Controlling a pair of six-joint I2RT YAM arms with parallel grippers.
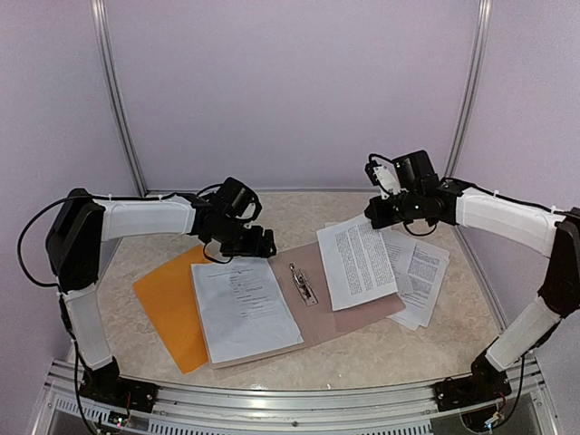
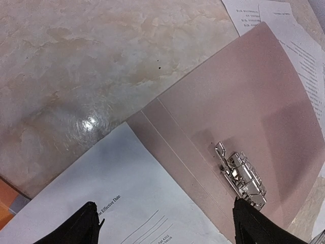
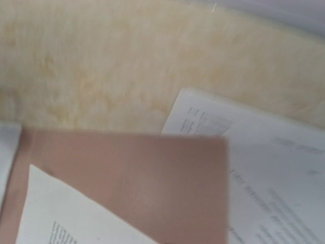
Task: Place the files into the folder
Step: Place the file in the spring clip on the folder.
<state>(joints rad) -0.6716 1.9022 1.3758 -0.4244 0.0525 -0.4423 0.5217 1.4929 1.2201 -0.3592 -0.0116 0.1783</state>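
Brown folder open, beneath files [image 1: 245,308]; left end effector [image 1: 260,245] apart, right end effector [image 1: 373,216] apparently together.

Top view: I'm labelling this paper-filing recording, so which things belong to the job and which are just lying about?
Belongs to the job:
white printed sheets
grey-brown folder
metal clip in that folder

Just lying about:
orange folder

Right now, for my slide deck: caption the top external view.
Printed sheets spread over an open brown folder beside an orange folder.
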